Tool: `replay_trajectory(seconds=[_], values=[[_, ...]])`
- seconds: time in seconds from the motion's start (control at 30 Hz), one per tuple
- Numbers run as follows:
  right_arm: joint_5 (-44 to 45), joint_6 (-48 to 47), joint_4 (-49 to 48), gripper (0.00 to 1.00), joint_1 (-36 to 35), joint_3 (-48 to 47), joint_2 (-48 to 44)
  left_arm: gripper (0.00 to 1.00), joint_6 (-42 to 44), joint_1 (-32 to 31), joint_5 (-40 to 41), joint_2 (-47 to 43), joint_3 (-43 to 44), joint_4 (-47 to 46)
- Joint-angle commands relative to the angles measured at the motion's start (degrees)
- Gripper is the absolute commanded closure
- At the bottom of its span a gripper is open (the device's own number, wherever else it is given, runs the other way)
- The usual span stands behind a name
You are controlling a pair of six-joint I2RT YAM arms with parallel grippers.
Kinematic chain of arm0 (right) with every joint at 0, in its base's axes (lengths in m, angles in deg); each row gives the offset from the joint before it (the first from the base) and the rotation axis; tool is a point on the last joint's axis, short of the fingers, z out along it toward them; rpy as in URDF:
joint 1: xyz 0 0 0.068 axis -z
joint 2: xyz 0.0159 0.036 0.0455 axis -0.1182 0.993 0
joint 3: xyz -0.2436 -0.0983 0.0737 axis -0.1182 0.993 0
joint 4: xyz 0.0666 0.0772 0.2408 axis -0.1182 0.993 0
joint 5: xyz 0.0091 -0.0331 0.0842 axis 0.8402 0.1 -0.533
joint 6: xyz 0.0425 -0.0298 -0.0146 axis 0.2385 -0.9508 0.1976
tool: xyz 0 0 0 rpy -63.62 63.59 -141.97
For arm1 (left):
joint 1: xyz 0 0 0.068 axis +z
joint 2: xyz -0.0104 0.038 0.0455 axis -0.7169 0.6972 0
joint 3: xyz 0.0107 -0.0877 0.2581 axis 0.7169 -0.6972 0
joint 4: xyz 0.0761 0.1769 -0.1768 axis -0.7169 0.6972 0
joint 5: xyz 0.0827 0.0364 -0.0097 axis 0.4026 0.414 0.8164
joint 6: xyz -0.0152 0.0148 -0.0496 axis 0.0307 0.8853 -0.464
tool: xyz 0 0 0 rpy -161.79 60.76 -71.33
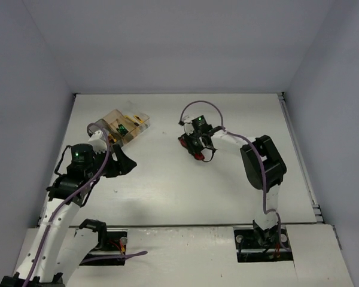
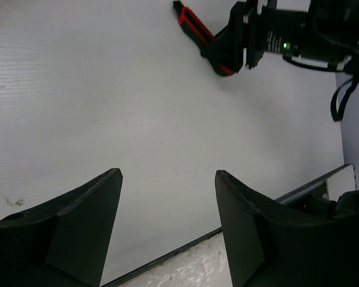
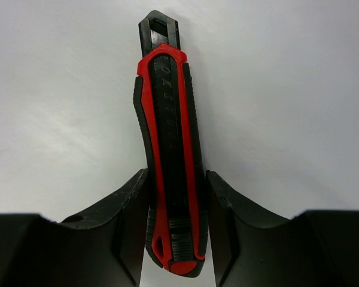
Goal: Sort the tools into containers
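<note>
Red-and-black plastic utility knife [image 3: 167,149]: slim, slightly curved, matte black body with a glossy red rail and a ribbed butt. Appears to rest lengthwise on the matte white table [image 1: 167,191], mid-far, well right of the joined translucent bins [image 1: 127,124] at far left. Clamped by the right gripper [image 3: 176,179], black wedge fingers pressed to both long sides near the butt end. Left gripper [image 2: 167,176] spread wide, empty, over the table just near of the bins. Judged best: squeeze on the flat flanks, not the rounded red edge; lift straight up before swinging left; keep level against pivoting of hard, smooth plastic between the pads.
</note>
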Motion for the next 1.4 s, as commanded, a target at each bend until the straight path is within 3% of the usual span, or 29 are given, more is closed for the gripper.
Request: replay_trajectory(seconds=[0.0,0.2,0.4,0.63,1.17,1.27,1.37], values=[[0.6,9.3,-5.3,1.0,-6.7,4.3,-7.8,0.4,-8.4,-0.6,1.1,2.0,-1.0,-10.5],[5.0,18.0,-10.7,1.0,-16.5,7.4,-13.3,0.4,-14.8,-4.1,6.7,4.8,-4.3,-20.7],[6.2,25.3,-16.9,1.0,-20.7,10.1,-17.9,0.4,-16.9,-12.6,16.7,11.6,-4.5,-26.6],[5.6,26.8,-19.2,1.0,-22.5,11.4,-20.5,0.4,-16.6,-13.8,21.6,17.6,-1.9,-28.7],[2.4,27.9,-23.1,1.0,-22.9,13.8,-22.6,0.51,-18.2,-14.1,18.0,28.5,-0.9,-36.8],[2.1,27.9,-23.4,1.0,-22.8,14.1,-22.7,0.59,-18.7,-14.5,17.0,30.4,-0.6,-37.7],[2.4,27.9,-23.9,1.0,-22.9,14.7,-23.1,0.77,-18.9,-15.2,16.0,31.4,0.0,-38.6]])
